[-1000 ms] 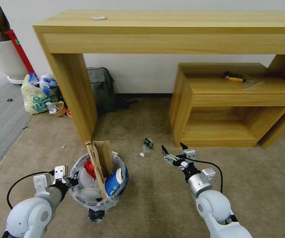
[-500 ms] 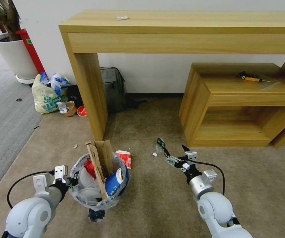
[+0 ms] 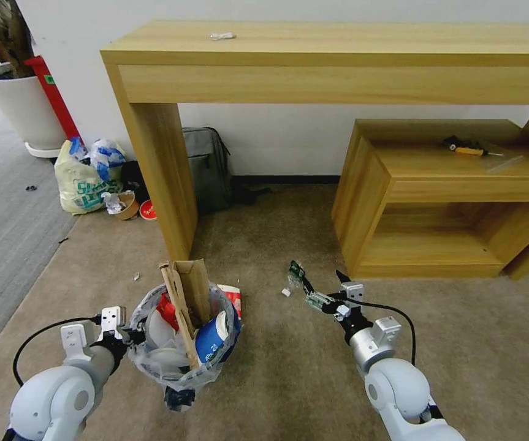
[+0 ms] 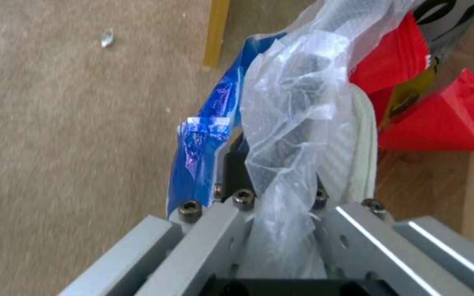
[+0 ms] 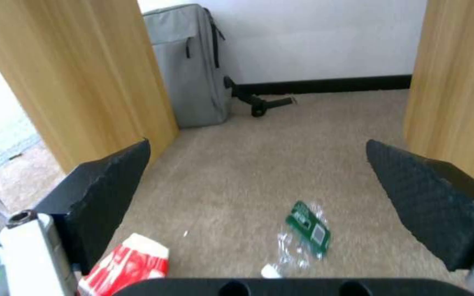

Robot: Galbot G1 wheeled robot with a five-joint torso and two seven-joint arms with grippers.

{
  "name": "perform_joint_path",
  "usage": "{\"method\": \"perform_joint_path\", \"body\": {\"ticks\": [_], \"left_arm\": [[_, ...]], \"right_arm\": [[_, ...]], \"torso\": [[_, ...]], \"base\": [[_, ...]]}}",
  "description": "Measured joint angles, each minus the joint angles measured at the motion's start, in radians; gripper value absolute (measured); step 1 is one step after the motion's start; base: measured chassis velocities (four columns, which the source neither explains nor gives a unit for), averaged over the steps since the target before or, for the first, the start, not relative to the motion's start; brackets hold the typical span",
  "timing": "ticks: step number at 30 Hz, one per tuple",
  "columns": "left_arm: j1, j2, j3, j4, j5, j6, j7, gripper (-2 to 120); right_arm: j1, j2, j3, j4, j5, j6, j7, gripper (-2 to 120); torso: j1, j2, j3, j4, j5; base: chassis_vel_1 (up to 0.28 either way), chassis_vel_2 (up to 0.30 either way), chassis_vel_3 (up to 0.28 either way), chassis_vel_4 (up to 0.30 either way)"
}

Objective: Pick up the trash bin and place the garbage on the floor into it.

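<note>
Right claw [image 3: 321,285], held wide open, is aimed at the crushed green-labelled clear bottle [image 3: 294,274] while the clear-bag-lined trash bin [image 3: 181,343] is gripped by the left claw [image 3: 130,334]; descent is judged next.

Wood, plastic film and pile

The desk [image 3: 338,55] is matt, smooth pale wood; the trash bin [image 3: 181,349] wears crinkly glossy film; the floor [image 3: 289,373] is short-pile beige carpet; the right claw [image 3: 322,285] has black textured fingers [image 5: 111,197].

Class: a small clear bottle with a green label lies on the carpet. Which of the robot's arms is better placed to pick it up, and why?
The right. The right gripper is open and hovers just short of the bottle, which lies between its fingers in the wrist view. The left gripper is shut on the trash bin.
</note>
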Motion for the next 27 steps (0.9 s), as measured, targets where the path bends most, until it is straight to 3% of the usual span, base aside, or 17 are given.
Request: {"method": "perform_joint_path", "body": {"ticks": [7,15,18,27], "left_arm": [[0.001,-0.003,-0.003,0.000,0.001,0.000,0.002,0],[0.010,-0.003,-0.011,-0.010,0.001,0.000,0.005,0],[0.013,-0.003,-0.012,-0.013,0.002,0.000,0.005,0],[0.014,-0.002,-0.008,-0.017,0.004,0.000,-0.003,0]], "right_arm": [[0.020,-0.002,-0.005,-0.038,0.010,-0.040,0.033,100],[0.132,-0.027,-0.021,-0.255,0.059,-0.145,0.061,100],[0.203,-0.031,-0.066,-0.342,0.129,-0.218,0.104,100],[0.392,0.003,-0.196,-0.540,0.169,-0.283,0.228,100]], "torso": [[0.000,0.000,0.000,0.0000,-0.0001],[0.000,0.000,0.000,0.0002,0.0003],[0.000,0.000,0.000,0.0001,-0.0002],[0.000,0.000,0.000,0.0002,-0.0001]], "base": [[-0.130,0.126,0.127,-0.122],[-0.010,0.005,0.005,-0.008],[0.000,0.000,0.000,0.000],[0.000,0.000,0.000,0.000]]}}
